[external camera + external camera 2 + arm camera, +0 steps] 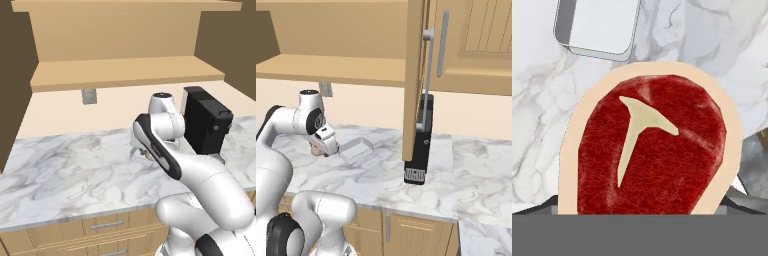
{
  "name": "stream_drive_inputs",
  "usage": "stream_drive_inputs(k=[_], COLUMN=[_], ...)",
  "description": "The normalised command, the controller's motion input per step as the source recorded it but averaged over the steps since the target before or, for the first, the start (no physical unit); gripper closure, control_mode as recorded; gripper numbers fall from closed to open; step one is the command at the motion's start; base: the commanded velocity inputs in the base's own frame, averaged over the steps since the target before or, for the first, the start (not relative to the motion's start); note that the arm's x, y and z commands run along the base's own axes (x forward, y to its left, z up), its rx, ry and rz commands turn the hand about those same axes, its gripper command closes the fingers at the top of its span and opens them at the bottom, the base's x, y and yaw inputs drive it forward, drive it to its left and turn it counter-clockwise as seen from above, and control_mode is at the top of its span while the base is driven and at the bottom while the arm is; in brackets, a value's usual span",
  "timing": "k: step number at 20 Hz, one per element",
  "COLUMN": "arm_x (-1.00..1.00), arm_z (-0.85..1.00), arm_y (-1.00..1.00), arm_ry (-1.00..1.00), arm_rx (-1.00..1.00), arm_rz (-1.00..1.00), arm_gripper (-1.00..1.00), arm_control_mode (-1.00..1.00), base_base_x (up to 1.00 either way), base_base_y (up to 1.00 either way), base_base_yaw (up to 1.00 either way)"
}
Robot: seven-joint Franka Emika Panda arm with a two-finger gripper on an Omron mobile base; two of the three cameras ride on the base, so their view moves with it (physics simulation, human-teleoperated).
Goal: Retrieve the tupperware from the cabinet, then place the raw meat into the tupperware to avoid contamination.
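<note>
Steak in the gripper, jaws spread wide around it.
Raw meat (652, 150): red oval, pale T-shaped bone mark, tan fat rim, held in the gripper above the marble counter (712, 40), short of the empty grey tupperware (597, 25).

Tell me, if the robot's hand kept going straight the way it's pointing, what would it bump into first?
Most likely the marble counter. In the hand view the steak is held in the hand, with the counter beyond it. The tupperware sits further off to one side, on the marble counter. How near the counter really is, I can't tell exactly.
</note>
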Motion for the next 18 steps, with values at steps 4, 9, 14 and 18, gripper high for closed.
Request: stream_drive_inputs(k=[4, 9, 14, 18], arm_x=[0.05, 0.07, 0.07, 0.04], arm_z=[-0.05, -0.04, -0.06, -0.19], arm_y=[0.00, 0.00, 0.00, 0.00], arm_ry=[0.13, 0.03, -0.04, -0.01], arm_rx=[0.01, 0.00, 0.00, 0.00], arm_rz=[-0.23, -0.12, 0.00, 0.00], arm_gripper=[1.00, 1.00, 1.00, 1.00], arm_control_mode=[-1.00, -1.00, -1.00, -1.00], base_base_x=[0.00, 0.00, 0.00, 0.00], base_base_y=[0.00, 0.00, 0.00, 0.00], base_base_yaw=[0.00, 0.00, 0.00, 0.00])
